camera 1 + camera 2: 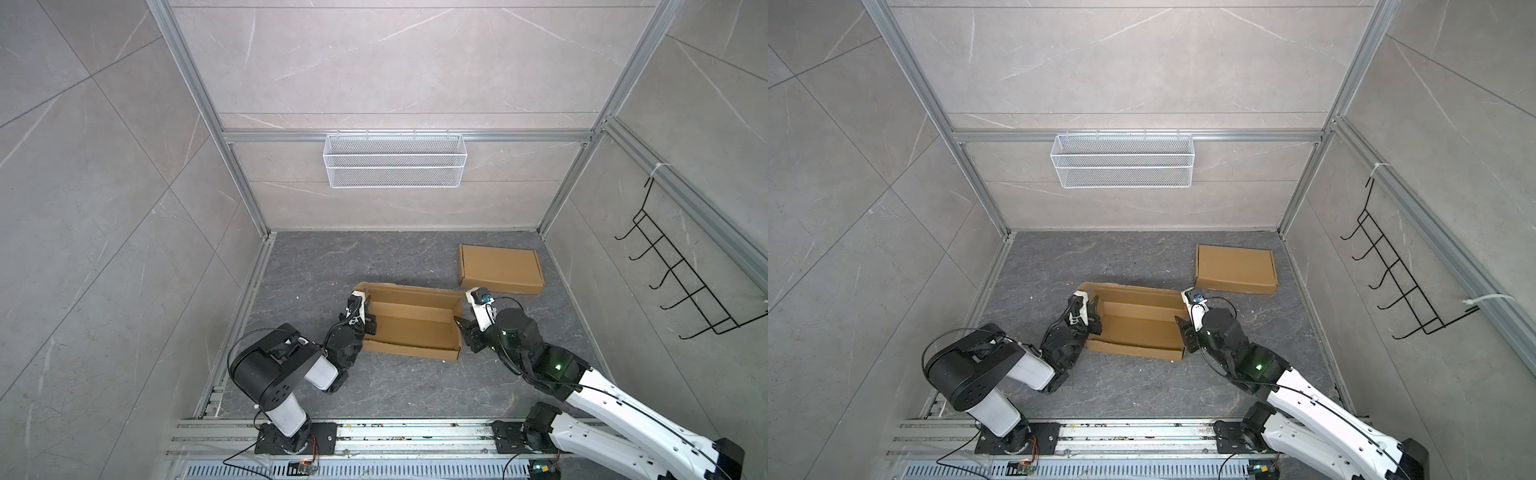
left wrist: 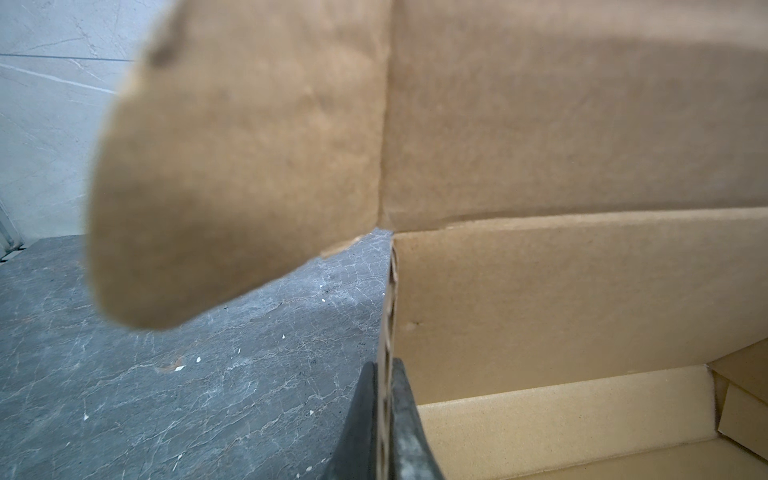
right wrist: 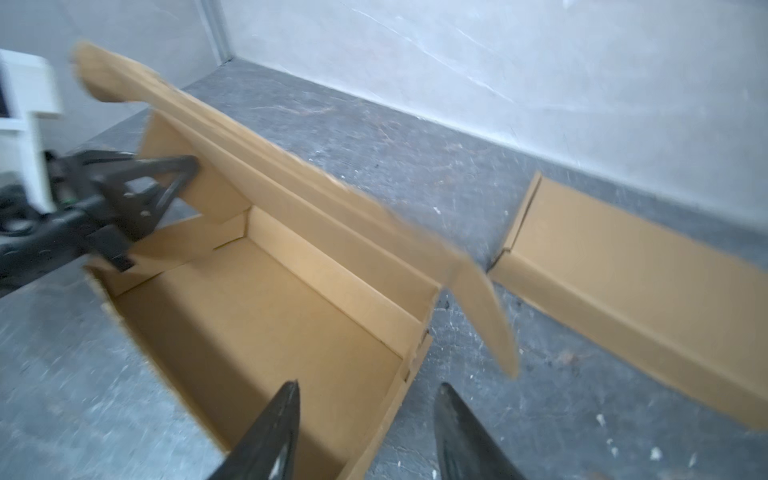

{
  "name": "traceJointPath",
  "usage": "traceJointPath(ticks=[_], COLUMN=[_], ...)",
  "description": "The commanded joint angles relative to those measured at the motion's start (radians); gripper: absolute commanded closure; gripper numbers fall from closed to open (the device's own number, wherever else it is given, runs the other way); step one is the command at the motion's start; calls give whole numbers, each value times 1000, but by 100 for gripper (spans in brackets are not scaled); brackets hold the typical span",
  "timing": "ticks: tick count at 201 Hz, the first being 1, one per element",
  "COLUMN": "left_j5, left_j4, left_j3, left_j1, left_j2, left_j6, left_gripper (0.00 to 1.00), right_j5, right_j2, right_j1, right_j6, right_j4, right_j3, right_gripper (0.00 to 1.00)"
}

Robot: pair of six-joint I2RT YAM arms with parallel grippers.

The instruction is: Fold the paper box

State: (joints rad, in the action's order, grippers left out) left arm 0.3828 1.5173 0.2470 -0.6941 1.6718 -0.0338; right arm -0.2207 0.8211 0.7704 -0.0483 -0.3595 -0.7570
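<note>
Clamping the L end wall point(image 2: 388, 316) of the paper box point(image 1: 411, 328), the left gripper point(image 1: 369, 323) has its fingers point(image 2: 361, 419) pinched tight on the corrugated edge, prob. to anchor the box while the opposite side is worked. Box sits mid-tabletop point(image 1: 415, 386), btwn both arms. Its lid panel point(image 3: 291, 174) is raised along the rear edge, not yet folded over. At the R end wall point(image 3: 390, 415) the right gripper point(image 3: 369, 386) hangs with jaws apart, one finger over the interior, one outside; no contact evident. Box interior: nothing in it. A second cardboard box point(image 1: 500, 268), closed flat, lies behind-right. The mesh basket point(image 1: 392, 160) on the back wall: no contents visible.
</note>
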Motion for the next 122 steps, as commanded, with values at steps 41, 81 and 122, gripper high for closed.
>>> traceJointPath(ticks=[41, 81, 122], left_j5=[-28, -23, -29], left_j4=[-106, -105, -105], left_j3=[-14, -17, -12], left_j1=[-9, -9, -8], left_j2=[62, 63, 72], left_j6=[52, 51, 55], left_gripper=[100, 100, 100], right_j5=[101, 119, 160], right_j2=[436, 680, 759], right_j1=[-3, -3, -3], right_j6=[328, 426, 465], right_j4=[-433, -574, -588], right_j3=[-535, -803, -860], right_gripper=[43, 41, 42])
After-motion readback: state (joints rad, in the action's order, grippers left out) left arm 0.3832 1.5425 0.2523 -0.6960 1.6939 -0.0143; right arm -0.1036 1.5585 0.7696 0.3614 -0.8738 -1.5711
